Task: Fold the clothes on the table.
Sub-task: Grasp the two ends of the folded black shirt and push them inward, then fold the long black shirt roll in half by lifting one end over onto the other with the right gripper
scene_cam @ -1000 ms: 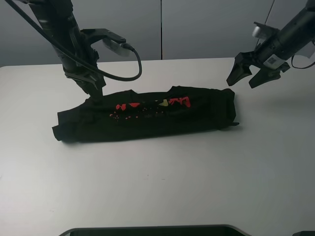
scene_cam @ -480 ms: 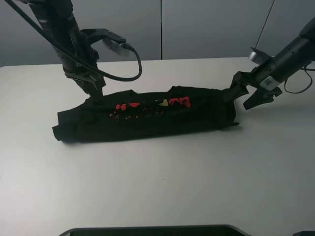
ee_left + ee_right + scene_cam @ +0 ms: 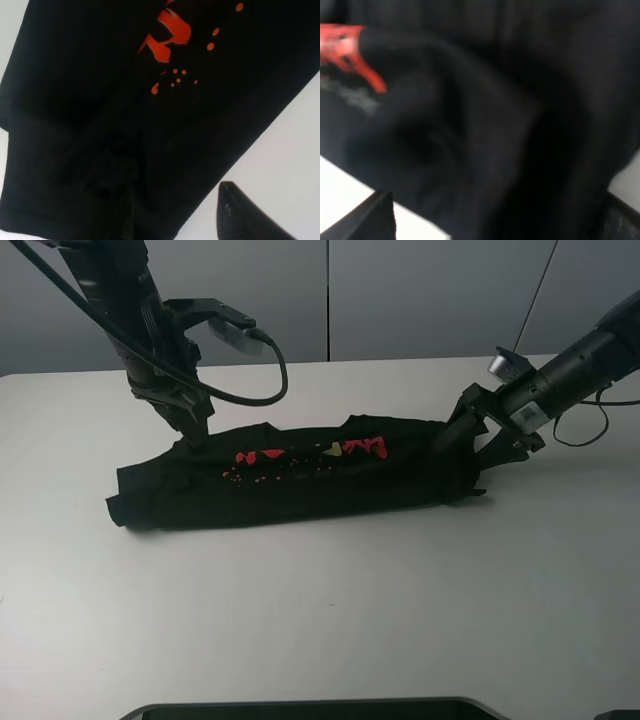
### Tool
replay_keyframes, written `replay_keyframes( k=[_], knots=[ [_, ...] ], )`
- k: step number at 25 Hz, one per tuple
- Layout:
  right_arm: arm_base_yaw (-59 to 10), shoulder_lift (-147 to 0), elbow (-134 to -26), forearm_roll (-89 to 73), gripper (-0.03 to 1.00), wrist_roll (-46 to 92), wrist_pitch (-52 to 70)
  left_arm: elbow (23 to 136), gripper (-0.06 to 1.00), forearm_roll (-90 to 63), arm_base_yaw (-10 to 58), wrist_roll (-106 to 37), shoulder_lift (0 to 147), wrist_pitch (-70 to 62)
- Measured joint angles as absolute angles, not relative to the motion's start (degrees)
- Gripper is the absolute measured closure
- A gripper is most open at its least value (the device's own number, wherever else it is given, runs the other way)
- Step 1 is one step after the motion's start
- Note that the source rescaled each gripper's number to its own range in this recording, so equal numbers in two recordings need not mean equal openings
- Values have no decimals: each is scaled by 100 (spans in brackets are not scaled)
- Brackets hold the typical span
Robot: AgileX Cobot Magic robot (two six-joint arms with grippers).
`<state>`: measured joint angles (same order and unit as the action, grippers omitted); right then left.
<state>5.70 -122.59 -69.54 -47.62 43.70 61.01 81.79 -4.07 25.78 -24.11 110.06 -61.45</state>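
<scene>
Exterior high view: the white table fills most of the picture, with grey wall panels behind it and a dark flat edge at the near rim. The black shirt lies near the middle of the table, towards the back, folded into a long band running left to right, its red and yellow print facing up along the far side. The left arm leans down from the back left corner, a black cable looping off it above the cloth. The left gripper hovers above the near edge of the shirt's left part; in its wrist view the fingers are spread, one over bare table, the other dim against the cloth, gripping nothing. The right gripper reaches in low from the right with its jaws wide apart on either side of the shirt's bunched right end, the cloth between them unclamped; its wrist view is blurred.
</scene>
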Motion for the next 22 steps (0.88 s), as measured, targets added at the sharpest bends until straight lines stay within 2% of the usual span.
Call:
replay_keyframes(
  k=[10,16,22],
  knots=[
    [570,-12259,-6954,-4886,15,4418,6063,8179,44,-407,2578,-2411,11002,-6145],
    [570,-12259,-6888,-4677,29,4262,5664,8179,44,-399,2578,-2411,10993,-6145],
    [570,-12463,-6738,-4827,27,4240,5702,8179,44,-399,2578,-2411,10993,-6148]
  ],
)
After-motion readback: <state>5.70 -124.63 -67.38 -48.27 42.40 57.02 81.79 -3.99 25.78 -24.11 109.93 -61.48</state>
